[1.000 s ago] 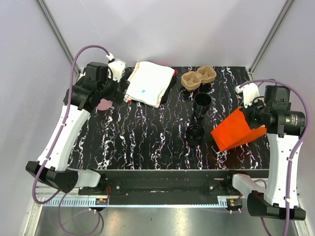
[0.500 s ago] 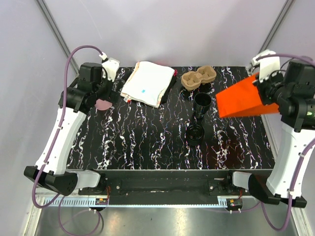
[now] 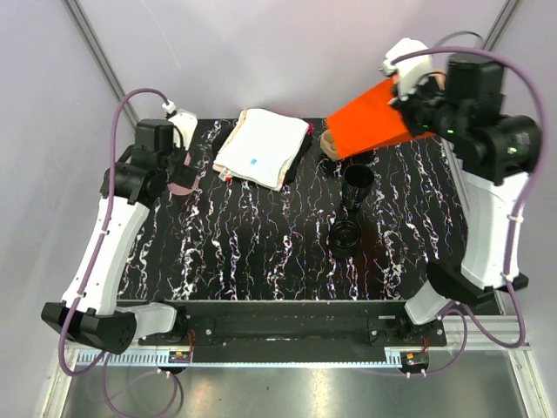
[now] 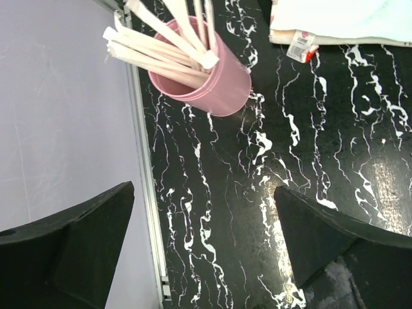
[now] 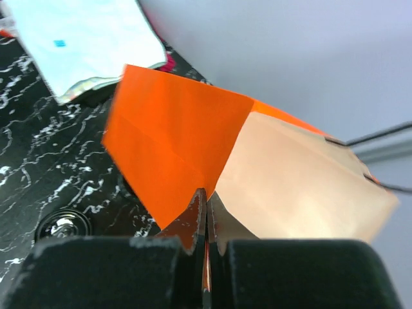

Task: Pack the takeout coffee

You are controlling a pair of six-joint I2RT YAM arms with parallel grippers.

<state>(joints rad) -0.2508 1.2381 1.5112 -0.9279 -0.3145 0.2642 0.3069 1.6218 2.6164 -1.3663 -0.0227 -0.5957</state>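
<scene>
Two small black cups stand mid-table: the takeout coffee [image 3: 358,179] and a second black cup [image 3: 345,233] nearer the front. My right gripper [image 3: 409,103] is raised high at the back right, shut on an orange paper bag [image 3: 370,124] that hangs in the air over part of the brown cardboard tray [image 3: 329,144]. In the right wrist view the fingertips [image 5: 206,196] pinch the bag's edge [image 5: 174,148], and one black cup [image 5: 64,226] shows below. My left gripper [image 4: 203,188] stands open and empty near the pink cup [image 4: 219,90].
Wooden stirrers [image 4: 167,38] fill the pink cup [image 3: 183,184] at the table's left edge [image 4: 145,212]. A stack of white napkins [image 3: 261,146] lies at the back centre, also seen at the napkins' corner [image 4: 341,19]. Grey walls enclose the table.
My right arm has swung the orange bag up from the table's right side to the back, over the cardboard tray. My left arm has drawn back slightly to the left.
</scene>
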